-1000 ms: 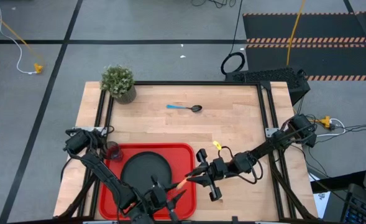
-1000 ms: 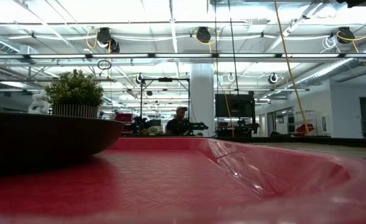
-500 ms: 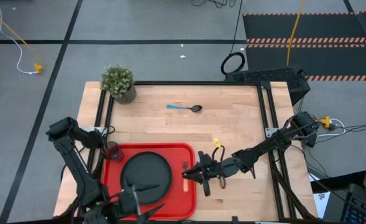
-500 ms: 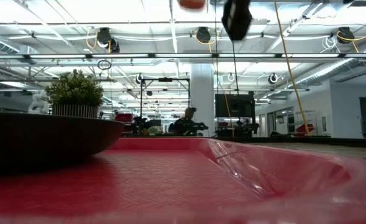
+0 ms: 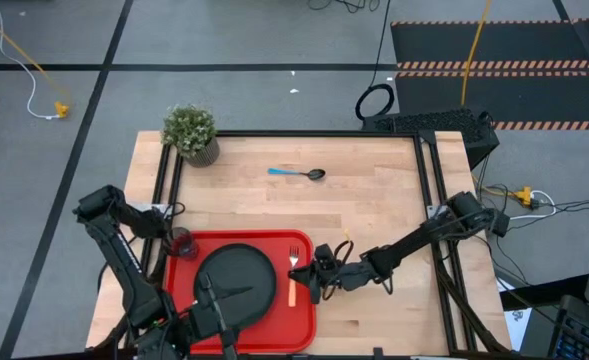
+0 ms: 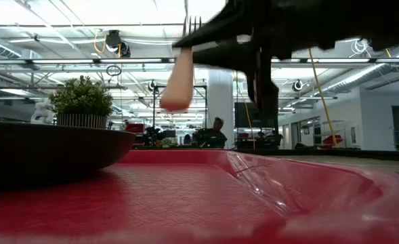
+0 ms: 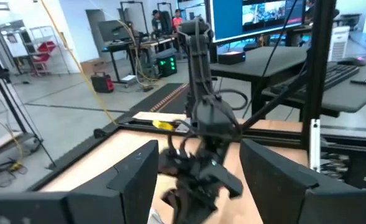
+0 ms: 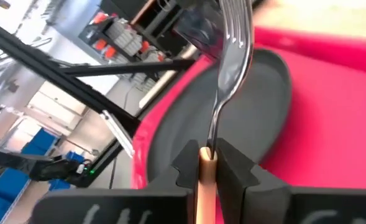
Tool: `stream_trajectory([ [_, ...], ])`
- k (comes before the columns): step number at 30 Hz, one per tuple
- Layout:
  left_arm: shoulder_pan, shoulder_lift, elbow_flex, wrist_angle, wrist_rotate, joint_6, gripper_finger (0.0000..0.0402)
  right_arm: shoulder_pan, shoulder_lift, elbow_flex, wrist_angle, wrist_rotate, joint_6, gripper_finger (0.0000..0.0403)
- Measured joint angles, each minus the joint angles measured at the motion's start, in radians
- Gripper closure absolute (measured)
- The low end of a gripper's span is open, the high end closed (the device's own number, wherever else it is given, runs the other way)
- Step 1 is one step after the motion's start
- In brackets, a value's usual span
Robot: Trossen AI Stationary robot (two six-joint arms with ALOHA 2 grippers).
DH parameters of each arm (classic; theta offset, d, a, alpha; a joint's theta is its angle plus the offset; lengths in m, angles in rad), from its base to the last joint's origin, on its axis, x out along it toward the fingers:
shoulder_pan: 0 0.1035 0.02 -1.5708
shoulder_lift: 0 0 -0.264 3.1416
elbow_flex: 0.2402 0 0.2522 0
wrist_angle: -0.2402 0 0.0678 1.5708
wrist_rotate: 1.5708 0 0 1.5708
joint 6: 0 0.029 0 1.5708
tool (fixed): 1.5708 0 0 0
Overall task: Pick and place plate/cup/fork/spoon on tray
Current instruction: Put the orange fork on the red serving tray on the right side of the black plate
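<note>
The red tray (image 5: 174, 300) lies at the table's near left and bears the black plate (image 5: 236, 275) and the dark cup (image 5: 182, 243) in its far left corner. The orange-handled fork (image 5: 293, 292) hangs over the tray's right part, beside the plate, with my right gripper (image 5: 309, 281) shut on it. My left gripper (image 5: 229, 305) hovers open over the plate's near side, pointing toward the right arm, with nothing between its fingers (image 7: 136, 180). The blue-handled spoon (image 5: 296, 173) lies flat on the bare wood toward the far edge. My right gripper pinches the fork's orange handle at its head end (image 8: 205, 163), just behind the metal neck, between its two fingers. The fingers come about level from the table's right and lie across the fork. The fork (image 6: 179, 74) is clear of the tray, tines toward the far edge.
A potted plant (image 5: 191, 133) stands at the far left corner. Bare wood lies between the tray and the spoon and to the tray's right. A black frame (image 5: 434, 200) runs along the table's edges. A person (image 6: 216, 130) sits in the room far behind.
My right gripper has come down over the tray's right part with the fork and rolled its wrist; the fork now lies far to near, tines toward the far edge. My left gripper has risen and drawn back from the plate's right toward the table's left.
</note>
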Motion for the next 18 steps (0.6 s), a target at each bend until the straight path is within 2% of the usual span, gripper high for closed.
stream_trajectory([
  [8,0.033,0.000,0.000,-0.028,0.006,0.011,0.0178,-0.004,0.089,0.006,0.031,0.001,0.129,0.0385],
  [14,0.052,0.000,0.000,-0.027,0.010,0.008,0.0178,-0.003,0.148,0.066,0.033,-0.004,0.134,0.0385],
  [18,0.058,0.000,0.000,-0.026,0.010,0.004,0.0178,-0.008,0.178,0.103,0.012,-0.054,0.137,0.0385],
])
